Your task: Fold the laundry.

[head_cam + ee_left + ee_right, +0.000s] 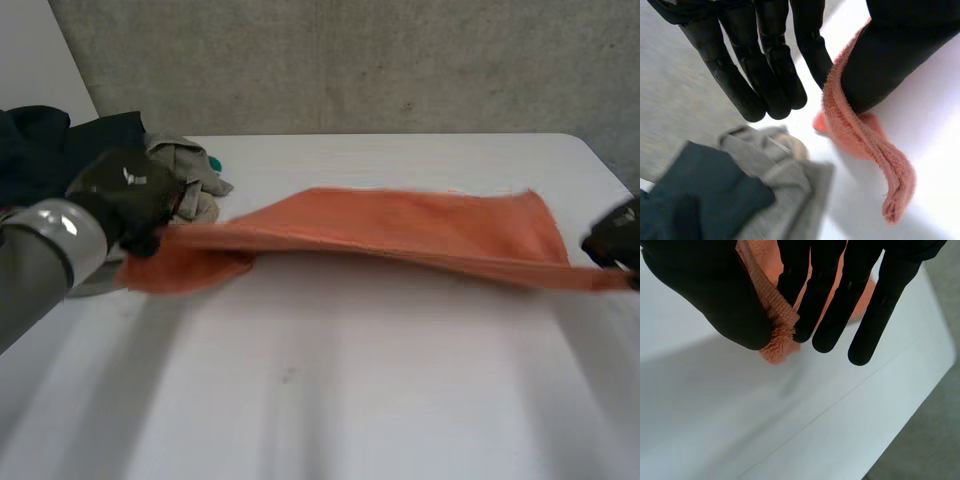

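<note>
An orange towel [400,230] is stretched taut across the white table [330,390], lifted between both hands. My left hand [135,195] grips its left end; in the left wrist view the towel's edge [850,130] is pinched between the thumb [890,55] and a finger [812,47], and the loose corner hangs below. My right hand [615,240] holds the right end at the table's right edge. In the right wrist view the thumb [715,300] and a finger [800,285] pinch the towel's corner [777,325].
A pile of grey and dark laundry [150,160] lies at the table's back left, just behind my left hand; it appears under the left hand's fingertips as grey cloth [780,175] and dark cloth [700,200]. The table's right edge [900,435] runs below my right hand.
</note>
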Controlling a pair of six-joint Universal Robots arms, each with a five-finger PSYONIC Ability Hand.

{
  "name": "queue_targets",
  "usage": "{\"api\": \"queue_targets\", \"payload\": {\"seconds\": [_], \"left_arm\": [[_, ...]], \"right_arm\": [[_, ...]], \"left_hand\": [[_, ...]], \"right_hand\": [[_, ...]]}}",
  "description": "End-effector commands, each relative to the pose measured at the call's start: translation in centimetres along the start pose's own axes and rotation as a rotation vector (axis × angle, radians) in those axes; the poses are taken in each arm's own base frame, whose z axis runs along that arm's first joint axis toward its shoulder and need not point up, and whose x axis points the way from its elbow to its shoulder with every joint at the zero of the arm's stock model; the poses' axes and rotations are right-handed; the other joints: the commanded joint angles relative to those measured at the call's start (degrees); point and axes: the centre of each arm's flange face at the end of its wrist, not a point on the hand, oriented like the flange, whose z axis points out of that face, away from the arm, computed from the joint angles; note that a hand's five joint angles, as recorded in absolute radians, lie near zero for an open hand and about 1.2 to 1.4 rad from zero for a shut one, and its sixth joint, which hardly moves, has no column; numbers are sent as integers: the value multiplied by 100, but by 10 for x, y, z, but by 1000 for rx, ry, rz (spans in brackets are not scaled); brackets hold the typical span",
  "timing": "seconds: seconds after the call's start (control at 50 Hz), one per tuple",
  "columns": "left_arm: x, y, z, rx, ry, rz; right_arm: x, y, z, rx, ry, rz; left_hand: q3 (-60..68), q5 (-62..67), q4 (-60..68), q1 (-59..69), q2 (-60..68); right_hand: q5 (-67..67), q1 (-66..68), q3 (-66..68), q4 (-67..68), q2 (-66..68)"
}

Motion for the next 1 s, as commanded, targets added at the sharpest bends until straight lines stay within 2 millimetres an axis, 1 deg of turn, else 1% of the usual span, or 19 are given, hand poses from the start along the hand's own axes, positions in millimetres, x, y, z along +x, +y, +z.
{"api": "queue_targets", "payload": {"seconds": [0.02,0.06,0.14,0.22,0.24,0.3,0.32,0.38,0.4,0.46,0.48,0.54,0.64,0.78,0.86,0.88,0.94,0.96,1.0], "left_arm": [[19,18,-17,-122,179,100],[20,19,-11,-116,185,113],[17,15,19,-76,138,140],[15,-5,51,15,76,171],[11,-18,65,68,39,181],[-3,-45,84,173,-51,191],[-18,-65,95,247,-133,190],[-44,-98,101,371,-268,170],[-64,-121,100,462,-368,144],[-100,-155,84,619,-538,69],[-118,-169,75,710,-621,2],[-144,-183,62,852,-725,-106],[-152,-176,66,900,-722,-154],[-139,-137,97,803,-600,-145],[-125,-106,118,710,-525,-155],[-116,-90,128,662,-490,-164],[-100,-65,140,588,-436,-166],[-87,-49,148,537,-396,-172],[-73,-31,155,486,-354,-176]], "right_arm": [[-17,20,-1,3,-30,-46],[-19,20,4,9,-38,-41],[-16,12,23,42,-11,-17],[-2,-5,43,104,66,21],[6,-17,50,145,114,32],[28,-41,55,237,223,55],[49,-61,53,321,325,82],[87,-90,40,481,508,146],[113,-108,25,609,634,197],[141,-125,5,792,768,288],[156,-136,-13,926,851,335],[169,-146,-41,1102,939,378],[157,-142,-42,1116,919,377],[122,-135,-15,1056,767,371],[101,-128,11,981,677,388],[89,-124,23,940,635,390],[71,-115,43,867,569,386],[59,-108,58,817,527,380],[44,-99,73,766,481,376]], "left_hand": [[1202,1368,1162,1322,1155],[1202,1368,1162,1322,1155],[1202,1368,1162,1322,1155],[1202,1368,1162,1322,1155],[1202,1368,1162,1322,1155],[1202,1368,1162,1322,1155],[1202,1368,1162,1322,1155],[1202,1368,1162,1322,1155],[1202,1368,1162,1322,1155],[1202,1368,1162,1322,1155],[1202,1368,1162,1322,1155],[1202,1368,1162,1322,1155],[1202,1368,1162,1322,1155],[1202,1368,1162,1322,1155],[1202,1368,1162,1322,1155],[1202,1368,1162,1322,1155],[1202,1368,1162,1322,1155],[1202,1368,1162,1322,1155],[1202,1368,1162,1322,1155]], "right_hand": [[1329,1626,1200,1162,1256],[1329,1626,1200,1162,1256],[1329,1626,1200,1162,1256],[1329,1626,1200,1162,1256],[1329,1626,1200,1162,1256],[1329,1626,1200,1162,1256],[1329,1626,1200,1162,1256],[1329,1626,1200,1162,1256],[1329,1626,1200,1162,1256],[1329,1626,1200,1162,1256],[1329,1626,1200,1162,1256],[1329,1626,1200,1162,1256],[1329,1626,1200,1162,1256],[1329,1626,1200,1162,1256],[1329,1626,1200,1162,1256],[1329,1626,1200,1162,1256],[1329,1626,1200,1162,1256],[1329,1626,1200,1162,1256],[1329,1626,1200,1162,1256]]}}
